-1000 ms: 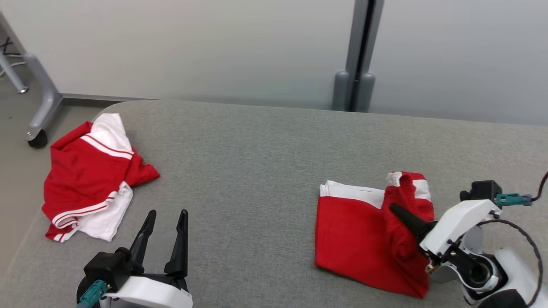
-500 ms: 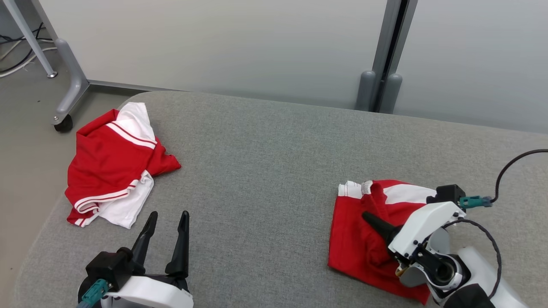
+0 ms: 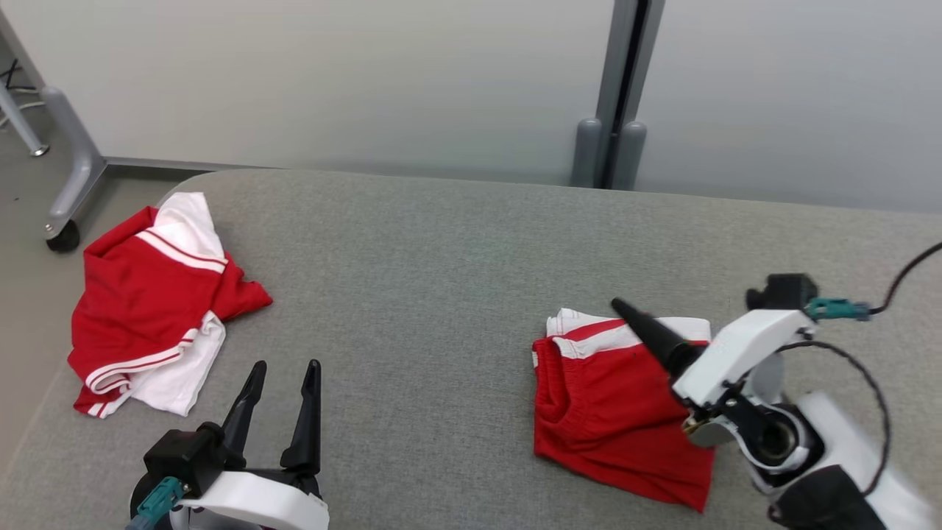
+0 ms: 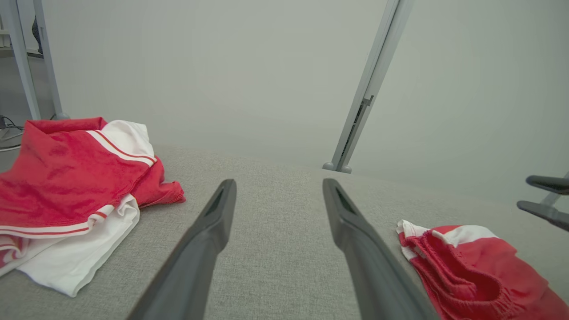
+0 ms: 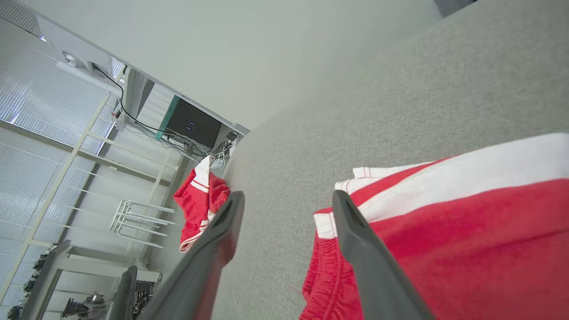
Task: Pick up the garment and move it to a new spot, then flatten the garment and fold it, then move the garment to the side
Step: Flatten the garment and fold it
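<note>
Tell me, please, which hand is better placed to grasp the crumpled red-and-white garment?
Likely left: the left hand sits near that garment; the right hand hovers over folded red shorts.

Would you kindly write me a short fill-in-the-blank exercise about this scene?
The folded garment is white and ___.
The crumpled garment lies on the table's ___ side.
The left pincer is open and holds ___.
The right pincer, by the folded garment, is ___.
Missing: red; left; nothing; open.
</note>
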Robot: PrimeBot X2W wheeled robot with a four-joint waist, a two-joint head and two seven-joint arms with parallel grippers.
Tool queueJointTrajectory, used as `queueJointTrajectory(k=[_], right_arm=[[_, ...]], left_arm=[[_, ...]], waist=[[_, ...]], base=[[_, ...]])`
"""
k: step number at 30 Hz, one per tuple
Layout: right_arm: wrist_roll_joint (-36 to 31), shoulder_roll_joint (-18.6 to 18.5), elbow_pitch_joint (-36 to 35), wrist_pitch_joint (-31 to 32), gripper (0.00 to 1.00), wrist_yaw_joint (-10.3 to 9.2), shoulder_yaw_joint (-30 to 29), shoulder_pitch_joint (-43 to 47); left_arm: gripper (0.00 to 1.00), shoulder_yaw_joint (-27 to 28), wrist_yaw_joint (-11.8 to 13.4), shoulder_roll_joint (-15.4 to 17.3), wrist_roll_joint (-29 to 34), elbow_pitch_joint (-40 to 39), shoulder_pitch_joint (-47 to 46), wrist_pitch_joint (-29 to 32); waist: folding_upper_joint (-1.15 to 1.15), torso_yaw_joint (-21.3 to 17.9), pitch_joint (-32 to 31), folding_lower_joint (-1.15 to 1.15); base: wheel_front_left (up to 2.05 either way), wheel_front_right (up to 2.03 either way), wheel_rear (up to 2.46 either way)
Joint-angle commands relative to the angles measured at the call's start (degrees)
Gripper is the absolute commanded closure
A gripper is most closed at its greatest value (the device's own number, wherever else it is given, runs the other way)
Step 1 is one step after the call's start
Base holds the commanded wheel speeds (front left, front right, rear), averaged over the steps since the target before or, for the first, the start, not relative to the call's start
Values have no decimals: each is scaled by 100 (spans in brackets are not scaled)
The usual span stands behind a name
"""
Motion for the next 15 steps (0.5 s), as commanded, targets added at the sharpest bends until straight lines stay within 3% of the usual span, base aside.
queueJointTrajectory(k=[1, 8, 15], right_arm=[[-55, -247, -212, -160, 0, 3, -35, 88], [-626, -1028, -918, -910, 0, 3, -89, 411], [-1571, -1395, -1248, -2019, 0, 3, -271, 776]], left_arm=[[0, 29, 23, 27, -19, -14, 7, 3], [0, 154, 41, 12, 21, -157, 88, 2], [0, 276, 34, -74, 135, -326, 157, 1]], waist=[[0, -117, -63, 0], [0, -398, -171, 0], [0, -628, -145, 0]], base=[[0, 0, 0], [0, 0, 0], [0, 0, 0]])
